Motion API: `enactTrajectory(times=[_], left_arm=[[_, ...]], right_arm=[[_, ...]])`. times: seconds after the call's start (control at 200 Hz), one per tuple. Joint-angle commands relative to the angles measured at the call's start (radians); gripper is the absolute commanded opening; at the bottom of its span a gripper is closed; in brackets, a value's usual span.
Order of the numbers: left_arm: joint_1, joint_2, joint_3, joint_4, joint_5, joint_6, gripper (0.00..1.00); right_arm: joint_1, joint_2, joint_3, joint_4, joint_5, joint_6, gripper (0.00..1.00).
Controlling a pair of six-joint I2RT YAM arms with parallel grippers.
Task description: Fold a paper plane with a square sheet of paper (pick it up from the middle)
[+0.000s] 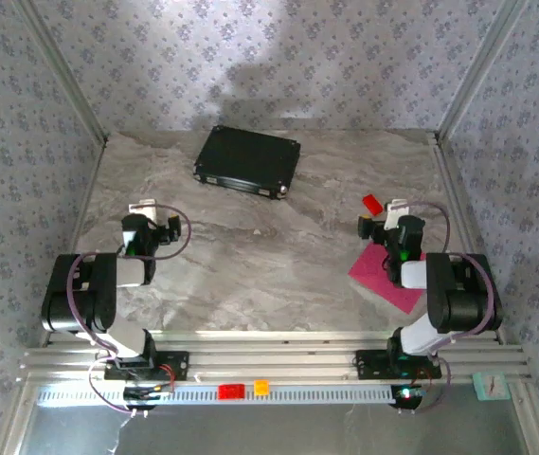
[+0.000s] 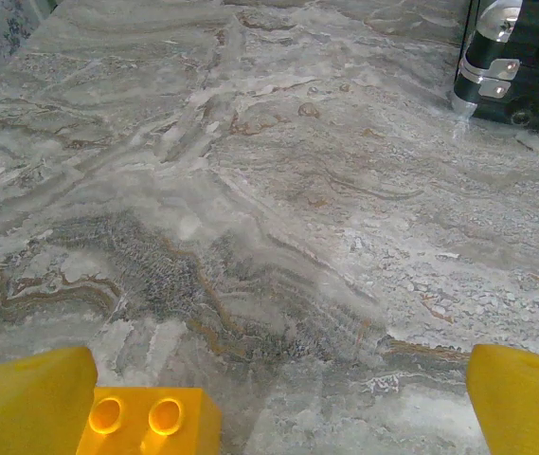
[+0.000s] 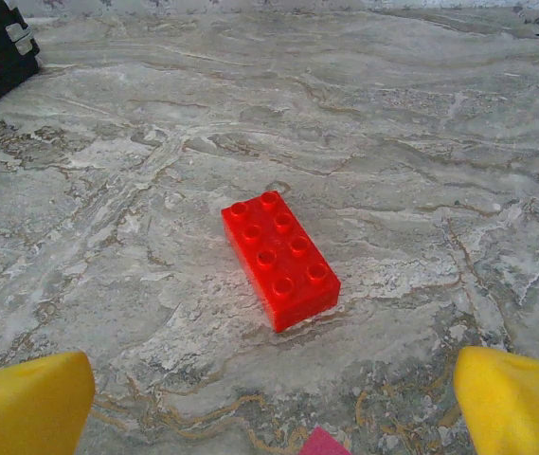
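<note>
L gripper (image 2: 277, 389): fingers wide open, empty; small yellow studded plastic brick (image 2: 151, 422) just beside one finger. R gripper (image 3: 269, 389): wide open, empty; red studded plastic brick (image 3: 280, 258) ahead, untouched. Square magenta-pink paper sheet (image 1: 373, 273) lies flat under R arm.

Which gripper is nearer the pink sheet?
Right. The right gripper hovers at the far edge of the pink sheet; the left gripper is across the table from it.

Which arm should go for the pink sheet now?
Right. The sheet lies beneath the right arm, its corner showing just short of the open right gripper. The left gripper, also open, is across the table from it.
</note>
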Motion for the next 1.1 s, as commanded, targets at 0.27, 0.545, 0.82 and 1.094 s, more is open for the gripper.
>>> enactTrajectory(times=[0.27, 0.545, 0.82, 1.094], left_arm=[[0.004, -0.004, 0.008, 0.041, 0.008, 0.007, 1.00], [0.004, -0.004, 0.008, 0.041, 0.009, 0.005, 1.00], [0.007, -0.005, 0.010, 0.040, 0.021, 0.007, 1.00], [0.011, -0.005, 0.010, 0.040, 0.028, 0.008, 1.00]], right_arm=[[-0.001, 0.000, 0.015, -0.007, 0.006, -0.017, 0.99], [0.000, 0.000, 0.016, -0.008, 0.006, -0.016, 0.99], [-0.001, -0.001, 0.016, -0.007, 0.007, -0.016, 0.99], [-0.001, 0.000, 0.016, -0.007, 0.007, -0.016, 0.99]])
